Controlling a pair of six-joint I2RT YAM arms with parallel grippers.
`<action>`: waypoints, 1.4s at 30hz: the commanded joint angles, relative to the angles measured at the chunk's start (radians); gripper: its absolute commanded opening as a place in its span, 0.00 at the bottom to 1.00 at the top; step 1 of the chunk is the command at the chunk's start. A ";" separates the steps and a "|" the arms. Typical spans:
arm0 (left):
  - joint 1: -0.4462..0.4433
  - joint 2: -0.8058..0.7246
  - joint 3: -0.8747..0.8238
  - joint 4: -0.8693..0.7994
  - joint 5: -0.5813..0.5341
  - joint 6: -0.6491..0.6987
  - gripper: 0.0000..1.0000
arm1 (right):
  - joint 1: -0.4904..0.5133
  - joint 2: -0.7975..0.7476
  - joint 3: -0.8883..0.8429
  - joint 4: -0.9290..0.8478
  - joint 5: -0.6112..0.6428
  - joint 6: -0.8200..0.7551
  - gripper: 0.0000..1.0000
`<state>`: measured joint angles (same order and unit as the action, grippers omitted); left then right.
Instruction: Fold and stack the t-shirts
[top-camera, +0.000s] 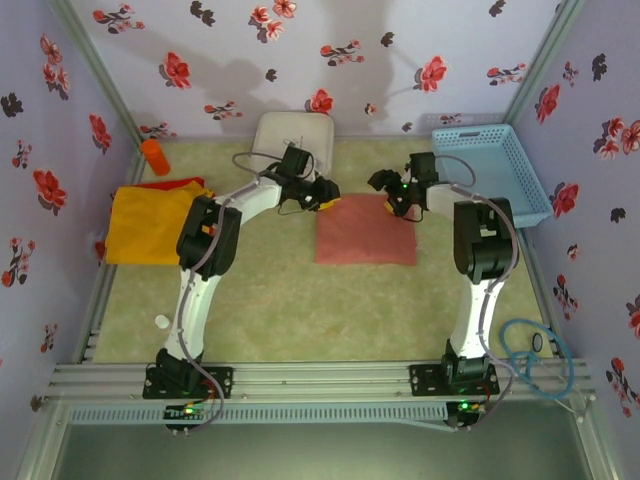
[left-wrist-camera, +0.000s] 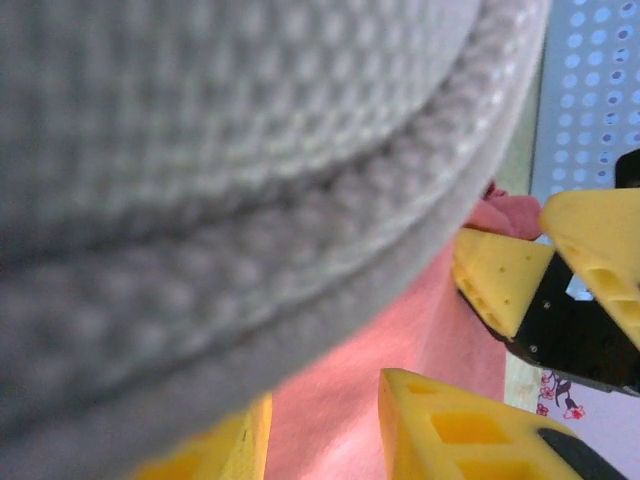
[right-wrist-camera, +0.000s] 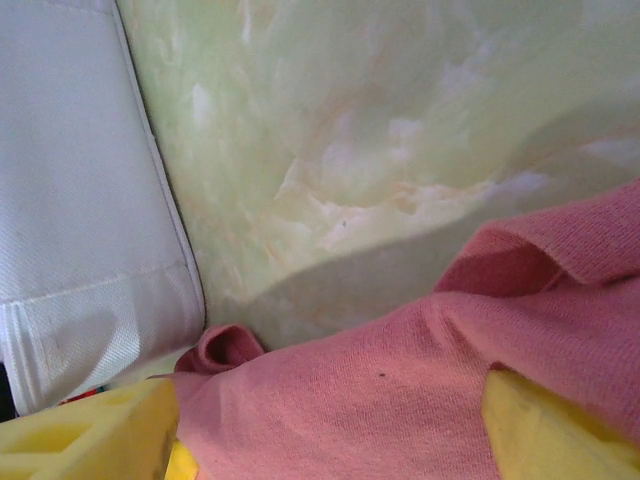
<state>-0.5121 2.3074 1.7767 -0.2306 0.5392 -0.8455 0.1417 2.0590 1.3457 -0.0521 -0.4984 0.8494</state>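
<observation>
My right gripper (right-wrist-camera: 330, 435) stands wide and my left gripper (left-wrist-camera: 325, 435) narrow, gripping or not I cannot tell, both at the far corners of the salmon-pink t-shirt (top-camera: 365, 240), which lies flat on the table (top-camera: 300, 310) near the middle of its far edge.

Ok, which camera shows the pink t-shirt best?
Top external: the pink t-shirt lies whole there, a flat folded rectangle on the table. Right wrist gives a close look at its rumpled edge, and left wrist gives a blurred pink patch.

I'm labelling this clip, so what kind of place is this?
Probably a robot test booth: flower-print walls box in a green table, with the left arm and right arm bolted to an aluminium rail.
</observation>
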 joint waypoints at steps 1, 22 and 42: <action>0.018 -0.104 -0.045 -0.071 -0.032 0.023 0.33 | -0.008 -0.067 0.003 0.006 -0.009 -0.015 0.81; 0.009 -0.488 -0.328 -0.308 -0.130 0.102 0.36 | 0.224 -0.014 -0.012 0.208 -0.061 0.127 0.83; 0.018 -0.680 -0.713 -0.184 -0.193 0.083 0.41 | 0.258 0.088 -0.260 0.381 -0.037 0.149 0.84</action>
<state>-0.5007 1.6749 1.1072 -0.4488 0.3752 -0.7601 0.3801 2.1010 1.1828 0.4465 -0.5758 0.9958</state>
